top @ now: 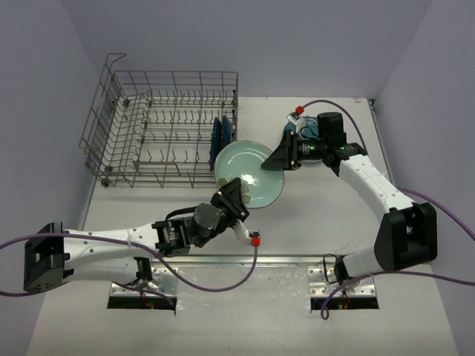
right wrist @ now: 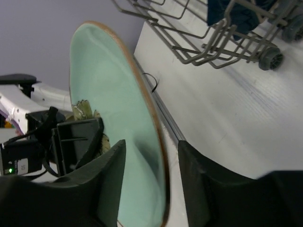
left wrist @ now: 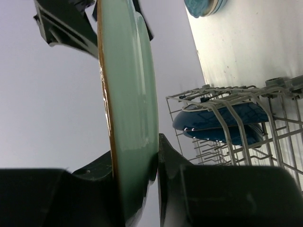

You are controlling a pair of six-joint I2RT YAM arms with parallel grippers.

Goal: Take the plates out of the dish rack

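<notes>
Your left gripper [left wrist: 135, 168] is clamped on the near rim of the pale green plate [top: 256, 167], with one finger pressed against each face, so the plate stands out ahead of the fingers and fills the middle of its wrist view edge-on. A thin brown line runs round the plate's edge, and a leafy print sits on its face right beside the left fingers. Your right gripper [right wrist: 151, 161] straddles the opposite rim, a finger on either side. Its jaws stand apart: you can see bare table [top: 319, 222] through the gap between the rim and the outer finger, so it has no grip on the plate. The plate spans the space between your two grippers; it is held up clear of the table. The dish rack [top: 148, 137] lies beyond the left gripper and off to its left. Two dark blue plates [top: 220, 135] stand in the rack's end nearest the held plate, just beside its far rim. A stack of blue plates [left wrist: 203, 5] rests on the table behind the right gripper, close to its wrist.
</notes>
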